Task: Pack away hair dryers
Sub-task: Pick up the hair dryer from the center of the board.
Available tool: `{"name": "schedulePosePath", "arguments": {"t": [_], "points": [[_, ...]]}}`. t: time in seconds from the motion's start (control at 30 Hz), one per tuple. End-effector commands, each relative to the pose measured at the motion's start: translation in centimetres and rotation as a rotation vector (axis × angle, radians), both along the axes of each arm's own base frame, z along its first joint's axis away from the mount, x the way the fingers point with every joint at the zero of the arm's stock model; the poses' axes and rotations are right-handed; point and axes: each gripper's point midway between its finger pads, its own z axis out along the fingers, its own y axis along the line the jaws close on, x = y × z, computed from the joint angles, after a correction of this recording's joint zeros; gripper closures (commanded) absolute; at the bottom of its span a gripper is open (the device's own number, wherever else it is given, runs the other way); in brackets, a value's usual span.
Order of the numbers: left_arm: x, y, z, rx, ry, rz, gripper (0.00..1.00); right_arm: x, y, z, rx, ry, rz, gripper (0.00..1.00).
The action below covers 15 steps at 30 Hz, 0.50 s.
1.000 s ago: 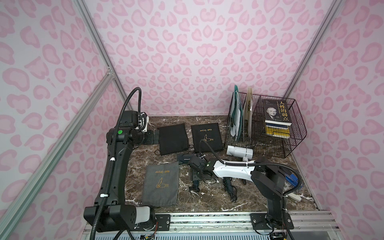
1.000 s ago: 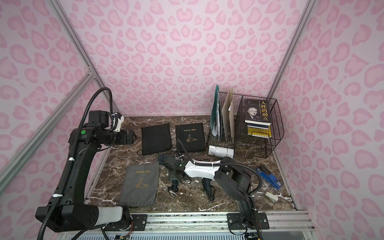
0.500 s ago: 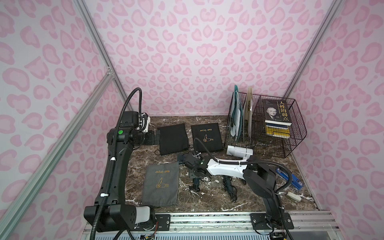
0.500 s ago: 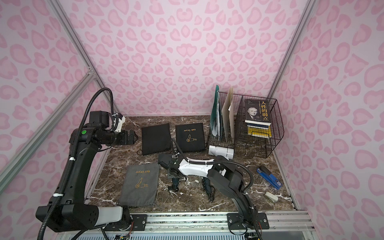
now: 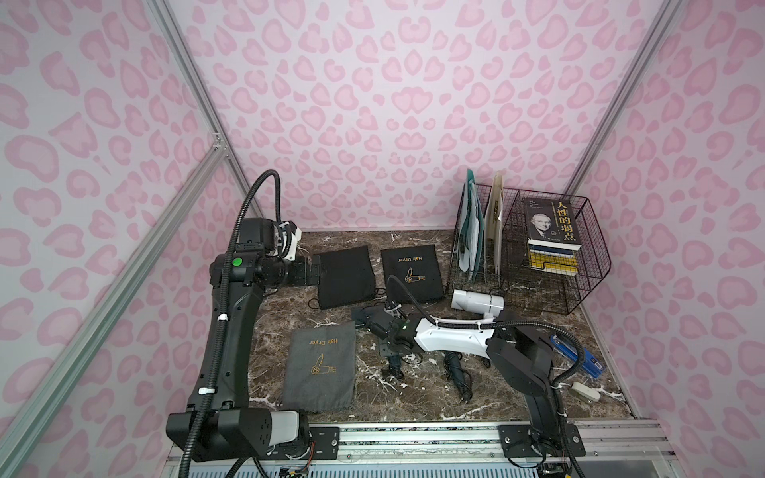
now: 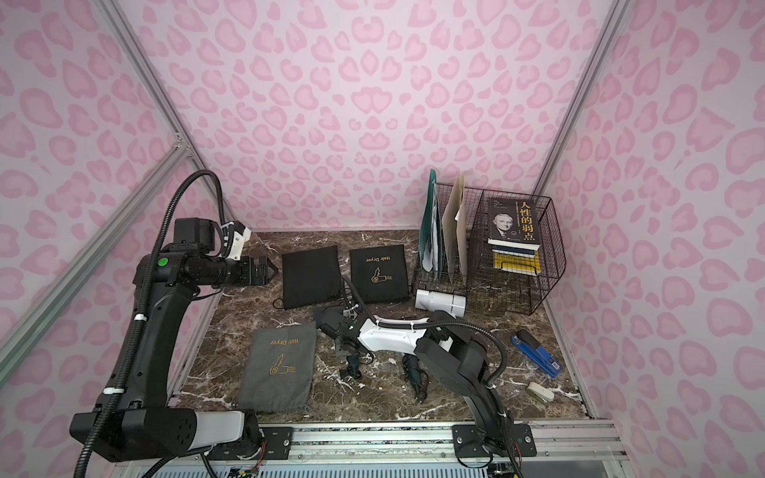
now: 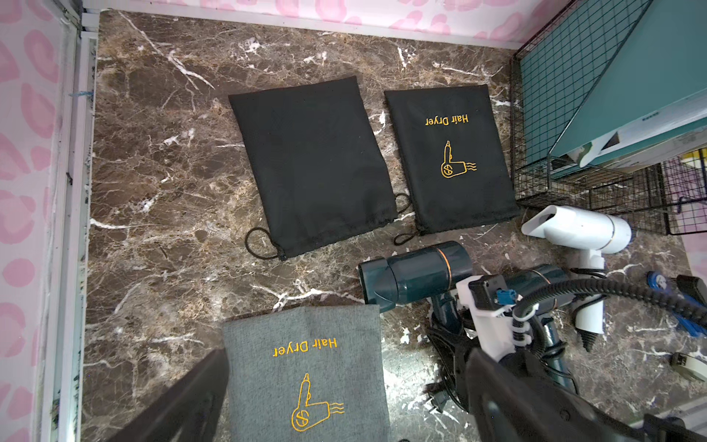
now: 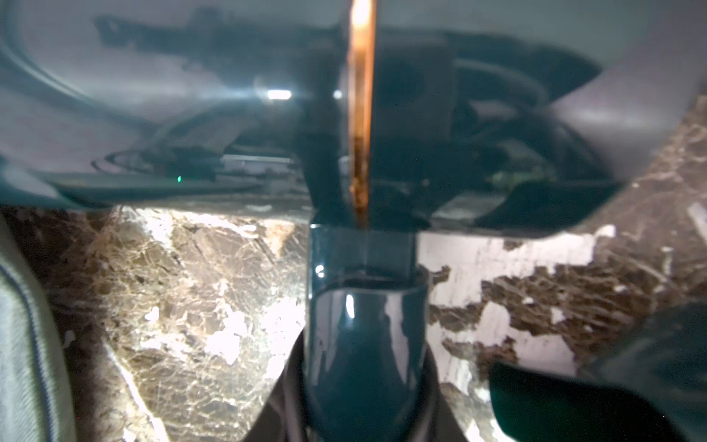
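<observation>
The right gripper (image 5: pixel 391 347) has closed on the handle (image 8: pixel 363 325) of the teal hair dryer (image 7: pixel 421 273) and is most likely gripping it; the left gripper (image 6: pixel 271 269) is gaping.

Gold "Hair Dryer", with a dryer drawing, stands on the grey pouch (image 7: pixel 306 382) and on the black pouch (image 7: pixel 447 157) nearest the basket (image 5: pixel 596 256). The book (image 5: pixel 550 223) in the basket reads "人性的弱点".
</observation>
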Motion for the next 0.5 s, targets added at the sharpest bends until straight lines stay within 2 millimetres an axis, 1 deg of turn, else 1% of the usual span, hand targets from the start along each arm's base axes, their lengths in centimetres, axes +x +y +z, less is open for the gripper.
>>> {"name": "schedulePosePath", "arguments": {"t": [0.0,0.07,0.1,0.13,0.2,0.27,0.37,0.47], "points": [[-0.3,-0.7,0.8,-0.025,-0.011,-0.037,0.01,-0.8,-0.8,-0.5,-0.03,0.033,0.027,0.84],[-0.2,-1.0,1.3,-0.035,-0.024,-0.049,0.01,-0.4,-0.7,0.7,-0.017,0.006,0.029,0.93],[-0.2,-1.2,1.5,-0.043,-0.027,-0.056,0.01,-0.8,-1.5,0.1,-0.036,0.009,0.033,0.95],[-0.2,-1.4,1.8,-0.052,-0.036,-0.068,0.01,-0.7,-1.4,0.7,-0.026,-0.003,0.038,0.95],[-0.1,-1.9,2.6,-0.068,-0.055,-0.091,0.01,-0.5,-1.2,1.6,-0.001,-0.026,0.052,1.0],[0.0,-2.3,3.5,-0.075,-0.081,-0.112,0.01,-0.3,-1.0,2.6,0.019,-0.05,0.061,1.0],[0.2,-2.8,4.5,-0.083,-0.105,-0.133,0.01,-0.1,0.2,3.9,0.049,-0.082,0.114,1.0],[0.3,-3.2,5.3,-0.095,-0.118,-0.15,0.01,0.4,0.7,5.1,0.036,-0.138,0.139,1.0]]}}
